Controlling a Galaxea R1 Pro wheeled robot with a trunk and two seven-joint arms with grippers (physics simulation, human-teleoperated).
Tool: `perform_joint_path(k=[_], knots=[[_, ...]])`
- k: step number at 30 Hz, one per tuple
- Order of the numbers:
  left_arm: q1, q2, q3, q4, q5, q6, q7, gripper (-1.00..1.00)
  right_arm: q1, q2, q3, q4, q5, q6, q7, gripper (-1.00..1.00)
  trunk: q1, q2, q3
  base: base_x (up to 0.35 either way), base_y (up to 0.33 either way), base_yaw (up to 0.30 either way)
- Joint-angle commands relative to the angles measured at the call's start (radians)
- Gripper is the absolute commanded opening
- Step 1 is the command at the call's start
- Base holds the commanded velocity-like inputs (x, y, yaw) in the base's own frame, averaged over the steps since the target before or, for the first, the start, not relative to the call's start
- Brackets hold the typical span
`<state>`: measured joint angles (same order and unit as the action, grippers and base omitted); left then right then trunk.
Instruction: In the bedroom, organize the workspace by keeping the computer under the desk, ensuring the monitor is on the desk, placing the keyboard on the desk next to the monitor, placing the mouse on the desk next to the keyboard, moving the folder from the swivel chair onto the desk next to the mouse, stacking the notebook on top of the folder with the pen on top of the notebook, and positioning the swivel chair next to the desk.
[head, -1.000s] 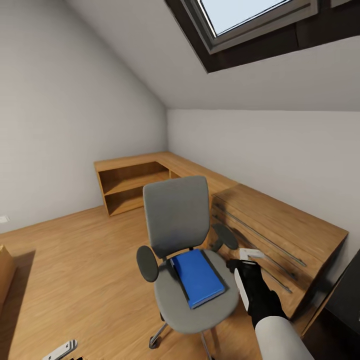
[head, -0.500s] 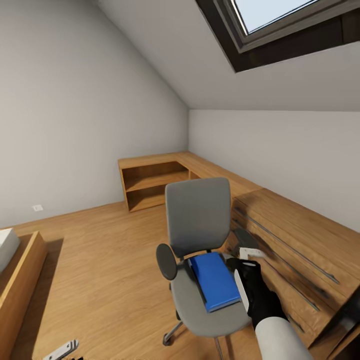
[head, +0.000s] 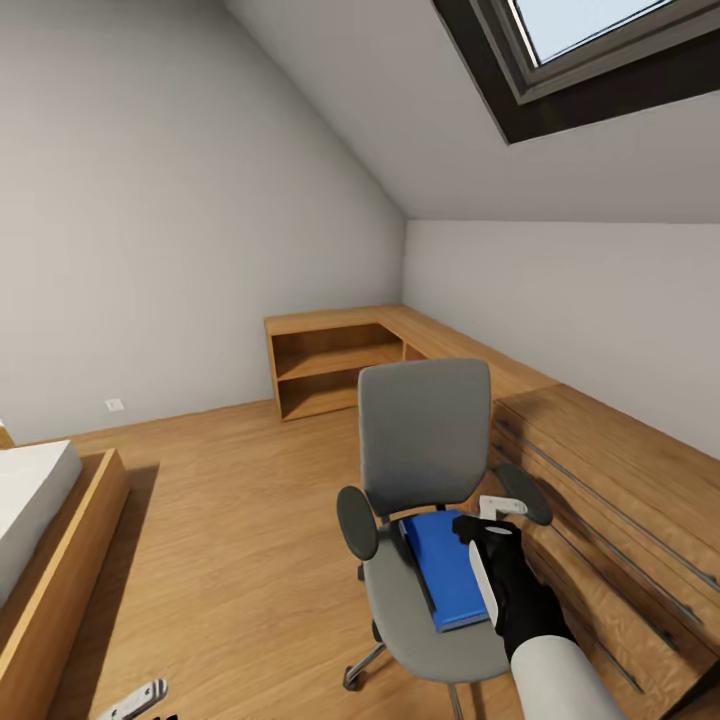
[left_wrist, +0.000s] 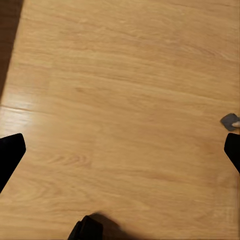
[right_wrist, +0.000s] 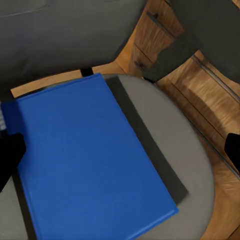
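A low wooden unit with drawers (head: 610, 500) runs along the right wall, and just beside it stands the grey swivel chair (head: 428, 440), its back toward the corner and its seat facing the robot. On that seat lies the blue folder (head: 447, 572), flat, its shadow showing past one long side in the right wrist view. The folder's long axis runs from the chair back toward the seat's front edge, turned slightly aside, one short end against the backrest. It looks fairly thick and stiff, with a smooth cover that would likely slide on the seat, so a pinch across a free long edge or the near corner seems the soundest hold. The right gripper (right_wrist: 120, 150) hangs just above the folder (right_wrist: 90, 160), its dark fingertips (right_wrist: 10, 152) spread wide at either side with nothing between them. The left gripper (left_wrist: 120, 150) is likewise spread and empty, looking down at the bare plank floor (left_wrist: 125, 100).
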<state>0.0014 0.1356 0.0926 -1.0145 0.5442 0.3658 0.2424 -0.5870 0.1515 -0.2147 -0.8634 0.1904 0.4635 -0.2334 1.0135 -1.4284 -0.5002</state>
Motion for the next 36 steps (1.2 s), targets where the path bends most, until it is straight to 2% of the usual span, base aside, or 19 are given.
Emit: perform_joint_path(k=[1, 6, 7, 9, 10, 13, 18, 19, 22, 23, 28, 29, 31, 36], knots=[[0.000, -0.008, -0.001, -0.002, 0.010, 0.004, 0.005, 1.00, -0.001, 0.000, -0.002, 0.001, 0.010, 0.005, 0.003, 1.00, 0.004, -0.008, -0.004, 0.000, 0.000, 0.007], [0.000, -0.015, -0.014, -0.003, 0.010, 0.004, 0.005, 1.00, -0.001, -0.003, -0.003, 0.002, 0.011, 0.003, 0.004, 1.00, 0.023, -0.043, -0.020, 0.000, 0.000, 0.003], [0.000, -0.026, -0.087, -0.015, 0.009, -0.009, 0.008, 1.00, -0.001, -0.005, -0.005, 0.004, 0.011, -0.023, 0.005, 1.00, 0.027, -0.050, -0.023, 0.000, 0.000, 0.000], [0.000, -0.028, -0.102, -0.038, 0.010, -0.028, 0.008, 1.00, -0.001, -0.007, -0.005, 0.009, 0.012, -0.052, 0.004, 1.00, 0.035, -0.064, -0.029, 0.000, 0.000, 0.000], [0.000, -0.028, -0.113, -0.149, 0.010, -0.043, 0.010, 1.00, -0.002, -0.011, -0.005, 0.077, 0.013, -0.112, 0.002, 1.00, 0.038, -0.071, -0.032, 0.000, 0.000, 0.000], [0.000, -0.029, -0.114, -0.200, 0.011, -0.033, 0.012, 1.00, -0.004, -0.013, -0.006, 0.108, 0.012, -0.122, 0.003, 1.00, 0.050, -0.092, -0.042, 0.000, 0.000, 0.000], [0.000, -0.029, -0.115, -0.304, 0.012, 0.057, 0.024, 1.00, -0.022, -0.015, -0.004, 0.164, 0.012, -0.130, 0.004, 1.00, 0.069, -0.127, -0.057, 0.000, 0.000, 0.000], [0.000, -0.030, -0.116, -0.336, 0.013, 0.092, 0.035, 1.00, -0.045, -0.016, -0.004, 0.188, 0.012, -0.131, 0.004, 1.00, 0.073, -0.134, -0.060, 0.000, 0.000, 0.000], [0.001, -0.033, -0.116, -0.378, 0.015, 0.126, 0.060, 1.00, -0.097, -0.021, -0.005, 0.237, 0.012, -0.132, 0.005, 1.00, 0.084, -0.155, -0.070, 0.000, 0.000, 0.000], [0.001, -0.036, -0.116, -0.401, 0.017, 0.140, 0.081, 1.00, -0.135, -0.030, -0.006, 0.280, 0.011, -0.134, 0.005, 1.00, 0.088, -0.162, -0.073, 0.000, 0.000, 0.000], [-0.002, -0.055, -0.116, -0.447, 0.024, 0.159, 0.139, 1.00, -0.216, -0.060, -0.008, 0.408, 0.007, -0.175, 0.005, 1.00, 0.107, -0.197, -0.089, 0.000, 0.000, 0.000], [-0.013, -0.067, -0.116, -0.478, 0.037, 0.166, 0.163, 1.00, -0.251, -0.079, -0.009, 0.478, -0.008, -0.227, 0.005, 1.00, 0.111, -0.204, -0.092, 0.000, 0.000, 0.000], [-0.028, -0.079, -0.116, -0.514, 0.055, 0.176, 0.176, 1.00, -0.273, -0.095, -0.009, 0.523, -0.031, -0.267, 0.005, 1.00, 0.119, -0.218, -0.098, 0.000, 0.000, 0.000], [-0.041, -0.099, -0.116, -0.572, 0.087, 0.249, 0.184, 1.00, -0.287, -0.109, -0.010, 0.555, -0.080, -0.297, 0.006, 1.00, 0.138, -0.253, -0.114, 0.000, 0.000, 0.000]])
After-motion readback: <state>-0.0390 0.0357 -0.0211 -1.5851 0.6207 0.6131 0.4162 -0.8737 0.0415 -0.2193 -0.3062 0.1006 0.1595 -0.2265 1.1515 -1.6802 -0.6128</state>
